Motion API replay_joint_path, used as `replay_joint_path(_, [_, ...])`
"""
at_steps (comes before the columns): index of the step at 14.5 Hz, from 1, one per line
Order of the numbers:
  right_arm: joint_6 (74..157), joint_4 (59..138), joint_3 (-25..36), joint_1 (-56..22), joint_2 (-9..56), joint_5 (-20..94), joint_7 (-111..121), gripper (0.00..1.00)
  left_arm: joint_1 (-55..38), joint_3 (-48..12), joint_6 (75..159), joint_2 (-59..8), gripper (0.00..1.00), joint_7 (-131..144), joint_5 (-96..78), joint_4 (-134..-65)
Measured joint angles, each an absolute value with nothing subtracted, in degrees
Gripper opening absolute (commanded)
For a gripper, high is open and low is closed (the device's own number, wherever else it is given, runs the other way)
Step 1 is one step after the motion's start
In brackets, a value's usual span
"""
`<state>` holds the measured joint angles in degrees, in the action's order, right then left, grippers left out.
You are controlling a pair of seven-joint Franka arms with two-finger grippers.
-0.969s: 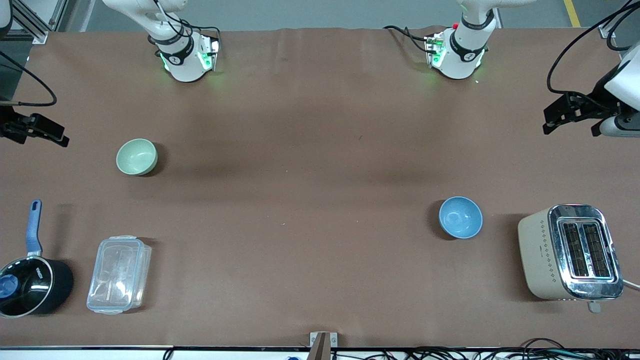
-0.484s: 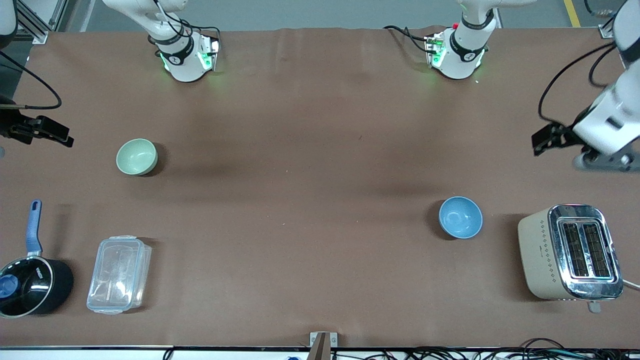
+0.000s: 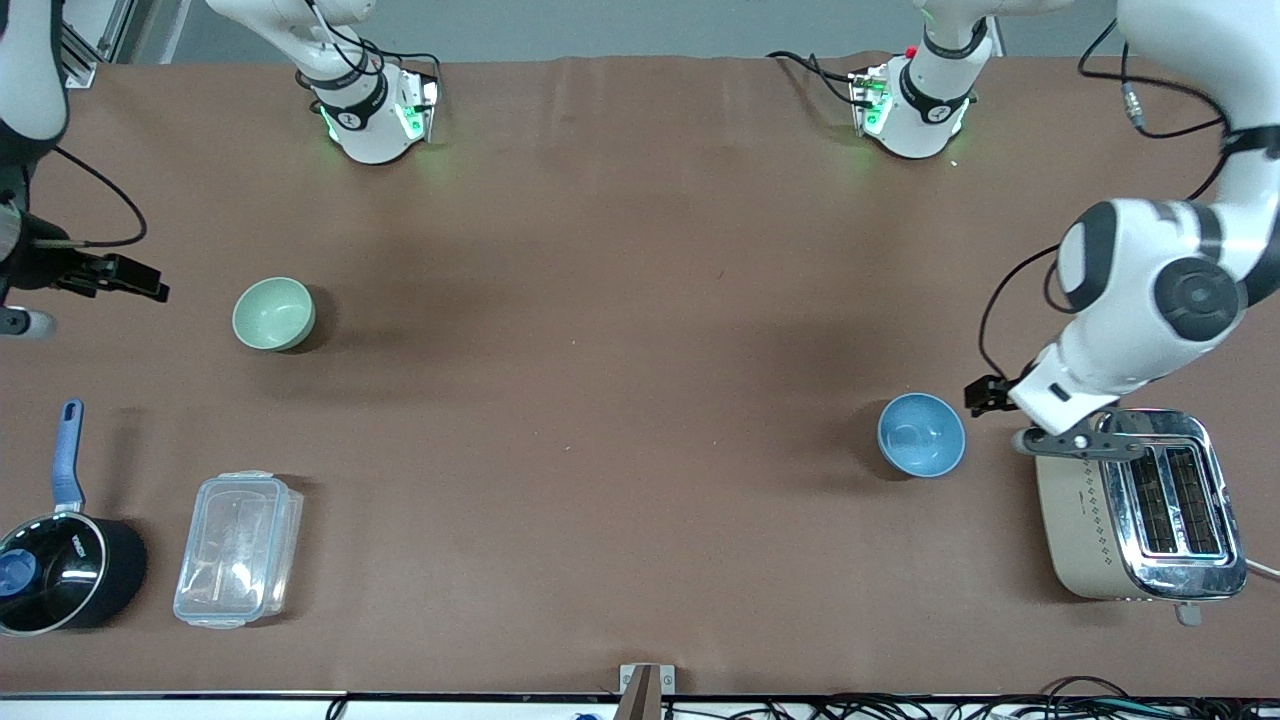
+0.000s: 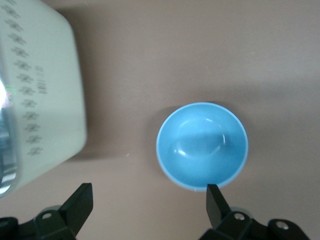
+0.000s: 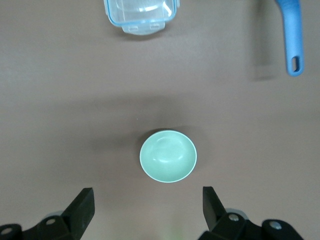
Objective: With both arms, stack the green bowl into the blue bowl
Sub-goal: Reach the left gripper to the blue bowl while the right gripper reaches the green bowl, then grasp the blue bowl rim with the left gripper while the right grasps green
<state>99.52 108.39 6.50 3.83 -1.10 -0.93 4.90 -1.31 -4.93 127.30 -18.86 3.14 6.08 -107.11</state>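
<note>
Front view, from the right arm's end of the tabletop (image 3: 620, 300) across: the right claw (image 3: 140, 280) hung with fingers spread over bare tabletop beside the green bowl (image 3: 273, 313), which sat upright and untouched, farther from the camera than the black saucepan (image 3: 60, 570) and the clear lidded container (image 3: 238, 548). Toward the left arm's end, the blue bowl (image 3: 921, 434) sat upright and empty beside the toaster (image 3: 1140, 503), well apart from the green bowl. The left claw (image 3: 985, 393), fingers spread and holding nothing, hung over the tabletop just beside the blue bowl.

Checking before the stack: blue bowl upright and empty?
Yes. The blue bowl sits upright on the table, its glossy inside bare in the left wrist view.
</note>
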Motion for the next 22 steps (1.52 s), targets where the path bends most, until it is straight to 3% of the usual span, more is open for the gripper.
replay_joint_path(1, [101.3, 111.2, 7.1, 3.9, -1.7, -0.9, 4.9, 0.95, -1.3, -4.9, 129.2, -19.8, 0.87, 3.8, 6.1, -108.6])
replay_joint_path(3, [104.7, 116.8, 8.8, 3.9, -2.8, -0.9, 4.9, 0.95, -0.8, -4.9, 130.6, -21.5, 0.84, 4.5, 6.1, -109.8])
replay_joint_path(5, [108.6, 121.9, 10.3, 4.0, -3.6, -0.9, 5.0, 0.94, 0.0, -4.9, 132.0, -23.0, 0.68, 4.5, 6.1, -110.2])
replay_joint_path(11, [122.3, 133.8, 14.4, 4.0, -3.9, -0.9, 5.0, 0.93, 0.5, -4.9, 137.1, -27.9, 0.42, 4.7, 4.1, -110.7])
replay_joint_path(16, [129.0, 138.3, 17.1, 4.2, -1.5, -0.9, 5.0, 0.89, 1.0, -5.0, 138.1, -29.8, 0.04, 4.7, 1.1, -110.1])
replay_joint_path(22, [135.6, 139.6, 17.8, 4.8, 7.8, 0.2, 5.0, 0.88, 0.7, -6.0, 137.6, -30.8, 0.0, 5.0, -1.5, -105.8])
